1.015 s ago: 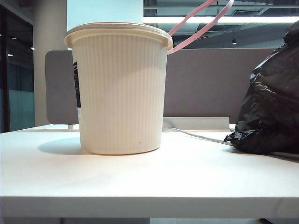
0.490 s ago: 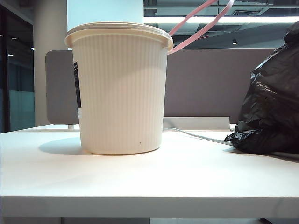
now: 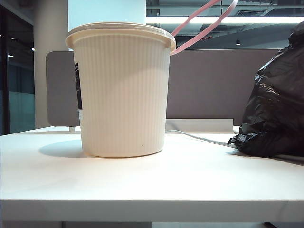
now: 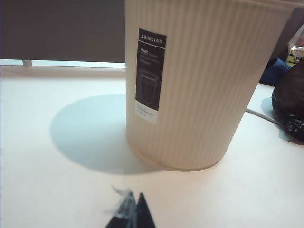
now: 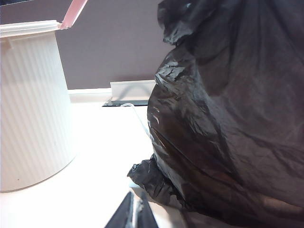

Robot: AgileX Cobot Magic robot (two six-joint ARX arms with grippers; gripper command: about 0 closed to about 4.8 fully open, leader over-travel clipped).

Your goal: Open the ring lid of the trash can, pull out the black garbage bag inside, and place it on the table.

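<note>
One can (image 3: pixel 122 90) stands on the table (image 3: pixel 142 183), ring lid (image 3: pixel 204 21) raised, contents hidden. The bag (image 3: pixel 278 102) lies just ahead of the closed right gripper (image 5: pixel 134 214); the closed left gripper (image 4: pixel 133 216) faces the can.

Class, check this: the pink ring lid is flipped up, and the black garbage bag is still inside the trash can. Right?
Not quite. The ring lid is up, but the garbage bag lies on the table beside the trash can, as the exterior view shows.

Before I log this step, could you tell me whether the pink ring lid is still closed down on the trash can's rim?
No: the ring lid stands swung up from the trash can.
</note>
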